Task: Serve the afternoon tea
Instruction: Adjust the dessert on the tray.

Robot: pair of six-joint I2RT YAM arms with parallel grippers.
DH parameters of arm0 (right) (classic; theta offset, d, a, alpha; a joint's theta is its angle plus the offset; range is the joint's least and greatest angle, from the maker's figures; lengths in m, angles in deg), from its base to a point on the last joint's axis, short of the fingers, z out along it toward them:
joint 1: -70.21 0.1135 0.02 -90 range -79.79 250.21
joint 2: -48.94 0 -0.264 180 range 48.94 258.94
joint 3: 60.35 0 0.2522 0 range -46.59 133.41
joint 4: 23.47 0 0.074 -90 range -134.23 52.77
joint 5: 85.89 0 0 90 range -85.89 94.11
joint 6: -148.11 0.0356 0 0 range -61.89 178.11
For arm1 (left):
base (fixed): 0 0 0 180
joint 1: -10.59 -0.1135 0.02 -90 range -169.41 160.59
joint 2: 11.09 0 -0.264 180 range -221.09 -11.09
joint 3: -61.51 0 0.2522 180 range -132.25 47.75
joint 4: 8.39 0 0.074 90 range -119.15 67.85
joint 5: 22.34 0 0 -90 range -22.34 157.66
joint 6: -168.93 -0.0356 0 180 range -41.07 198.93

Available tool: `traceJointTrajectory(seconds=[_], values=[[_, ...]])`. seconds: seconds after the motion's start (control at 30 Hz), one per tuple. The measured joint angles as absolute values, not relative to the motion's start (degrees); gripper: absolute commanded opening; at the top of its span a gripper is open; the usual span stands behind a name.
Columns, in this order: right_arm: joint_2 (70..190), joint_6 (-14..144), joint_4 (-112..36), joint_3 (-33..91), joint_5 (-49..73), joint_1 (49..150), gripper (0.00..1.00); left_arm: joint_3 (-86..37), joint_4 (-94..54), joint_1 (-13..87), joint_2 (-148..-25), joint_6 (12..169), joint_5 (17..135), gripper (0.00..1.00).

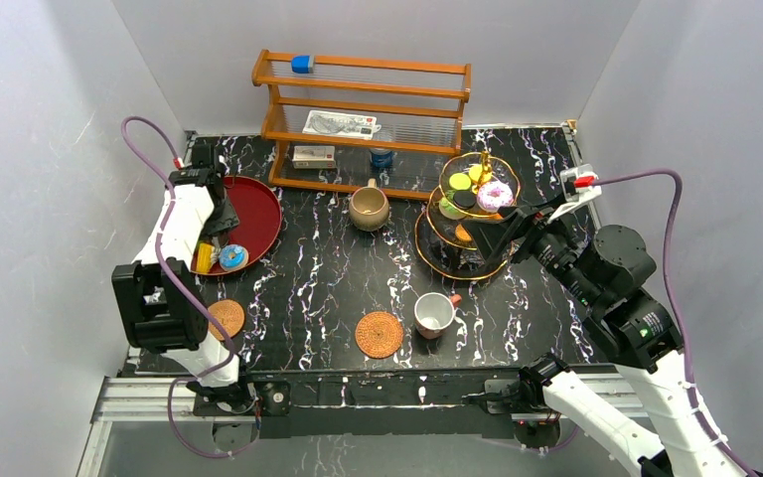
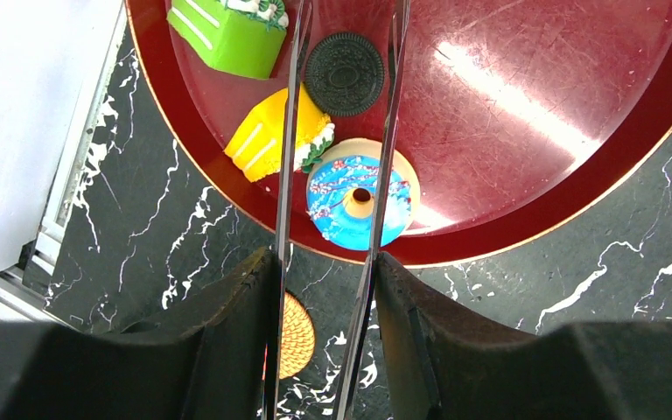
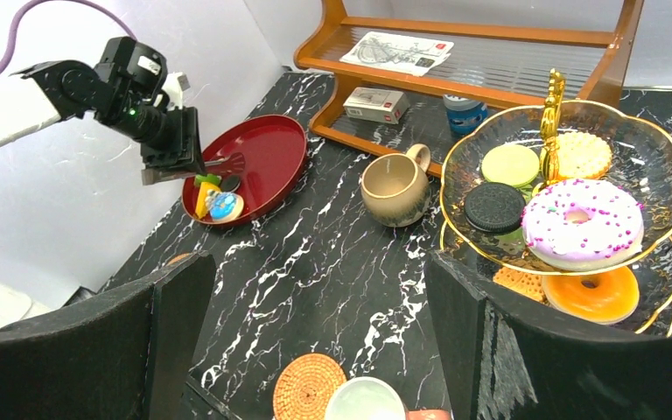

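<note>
**Figure.** Serving pieces, ordered by size.

- The gold-rimmed tiered glass stand [image 3: 656, 175] is standing at the right of the black marbled table [image 1: 318, 268]. It is probably rigid, brittle and top-heavy, so its gold centre post [image 3: 553, 105] is offering a safer hold than a slick plate edge.
- The right gripper [image 3: 319, 271] is hovering just beside the stand, its fingers spread wide and holding nothing.
- The round dark red tray [image 2: 534, 131] is sitting at the left.
- The left gripper [image 2: 325, 262] is clamping thin metal tongs [image 2: 284, 175] over the tray.
- The tan mug [image 1: 369, 208] and white red-handled cup [image 1: 434, 314] are appearing stiff and smooth, so the handle or rim is the place to grip.
- The two round woven coasters [image 1: 379, 334] [image 1: 226, 319] are lying flat and look light, needing an edge pinch.
- The blue-iced doughnut [image 2: 359, 203] is lying below the tong blades, and contact cannot be told. It seems light and glossy, so gripping across its sides is suiting it.
- The yellow cake wedge [image 2: 271, 140], green cake slice [image 2: 227, 35] and black sandwich biscuit [image 2: 344, 74] are lying near it on the tray.

Print on the wooden rack [image 1: 363, 109], with its sheet, box and can, is proving too small to read.
</note>
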State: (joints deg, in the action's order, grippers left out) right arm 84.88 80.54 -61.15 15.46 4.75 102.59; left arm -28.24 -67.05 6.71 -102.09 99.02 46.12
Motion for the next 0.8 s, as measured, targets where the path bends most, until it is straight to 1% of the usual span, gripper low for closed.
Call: traceJointTrajectory(seconds=[0.3,0.57,0.7,0.8], values=[[84.90,80.39,-60.32,15.46,5.71,102.59,0.99,-28.87,-67.69,6.58,-105.98,99.53,49.05,0.39],[85.82,80.37,-59.27,15.43,5.69,102.59,0.99,-31.12,-68.21,6.58,-106.35,100.14,58.18,0.37],[86.37,80.45,-59.27,15.41,5.87,102.59,0.99,-34.20,-69.00,6.65,-106.33,100.05,58.47,0.37],[86.63,80.52,-59.25,15.41,5.93,102.59,0.99,-35.69,-69.72,6.62,-106.20,99.81,56.59,0.37]])
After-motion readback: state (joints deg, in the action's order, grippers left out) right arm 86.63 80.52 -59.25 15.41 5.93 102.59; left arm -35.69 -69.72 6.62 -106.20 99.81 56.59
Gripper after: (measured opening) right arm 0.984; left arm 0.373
